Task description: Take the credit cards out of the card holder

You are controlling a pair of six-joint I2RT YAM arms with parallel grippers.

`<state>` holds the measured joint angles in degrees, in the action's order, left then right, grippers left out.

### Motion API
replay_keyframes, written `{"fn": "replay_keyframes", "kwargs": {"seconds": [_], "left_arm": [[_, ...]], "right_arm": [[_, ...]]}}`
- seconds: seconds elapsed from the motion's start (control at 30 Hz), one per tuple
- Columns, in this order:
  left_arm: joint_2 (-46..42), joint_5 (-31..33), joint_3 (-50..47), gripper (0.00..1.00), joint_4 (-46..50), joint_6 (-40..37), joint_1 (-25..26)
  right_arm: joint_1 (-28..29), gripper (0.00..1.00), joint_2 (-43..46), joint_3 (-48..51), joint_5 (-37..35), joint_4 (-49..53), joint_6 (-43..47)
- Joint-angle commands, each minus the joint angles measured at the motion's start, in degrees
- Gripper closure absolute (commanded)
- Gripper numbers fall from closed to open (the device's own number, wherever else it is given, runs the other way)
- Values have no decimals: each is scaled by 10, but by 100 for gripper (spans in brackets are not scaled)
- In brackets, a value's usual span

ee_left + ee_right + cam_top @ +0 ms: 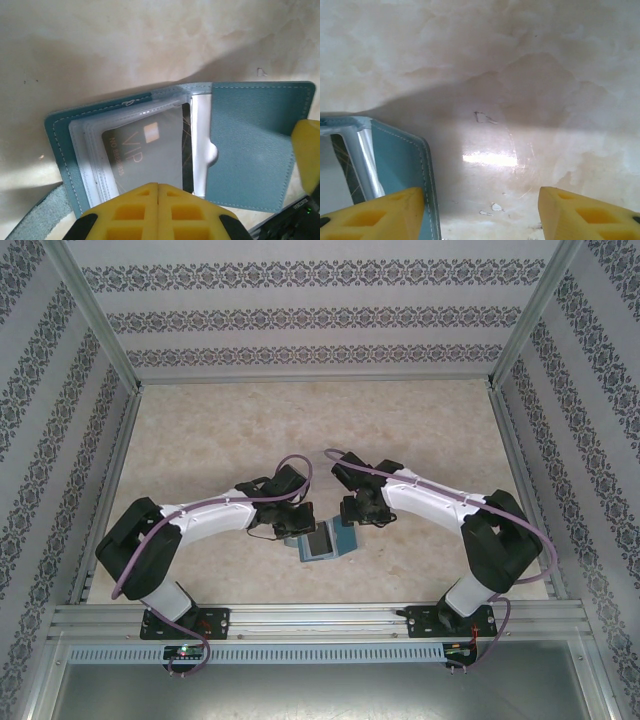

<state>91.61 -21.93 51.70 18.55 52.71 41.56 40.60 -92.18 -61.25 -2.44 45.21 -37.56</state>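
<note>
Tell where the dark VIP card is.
Left wrist view: the dark VIP card sits in a clear sleeve of the open teal card holder, just above the left gripper.

You see the right end effector [480,212], yellow fingers [375,217] spread wide above the pale marbled table [520,75]. The teal card holder [402,155] sits lower left, its stitched edge just beside one finger.
</note>
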Motion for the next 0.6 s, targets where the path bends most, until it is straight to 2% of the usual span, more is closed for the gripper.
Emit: {"fn": "replay_keyframes", "kwargs": {"seconds": [0.0, 0.1, 0.23, 0.37, 0.47, 0.57], "left_arm": [[12, -4, -14, 100, -16, 3, 2], [15, -6, -14, 100, -19, 4, 3], [16, -8, -11, 100, -19, 3, 3], [17, -9, -12, 100, -21, 4, 4], [16, -9, -14, 100, -22, 4, 4], [18, -10, -15, 100, -24, 5, 4]], "right_arm": [[-3, 39, 25, -14, 15, 3, -6], [-4, 43, 35, -21, 17, 8, -5], [-4, 52, 50, -26, 41, -3, -6], [-4, 65, 75, -12, 123, -65, -19], [-7, 67, 76, 8, 199, -123, -35], [-9, 69, 52, 17, 235, -138, -43]]}}
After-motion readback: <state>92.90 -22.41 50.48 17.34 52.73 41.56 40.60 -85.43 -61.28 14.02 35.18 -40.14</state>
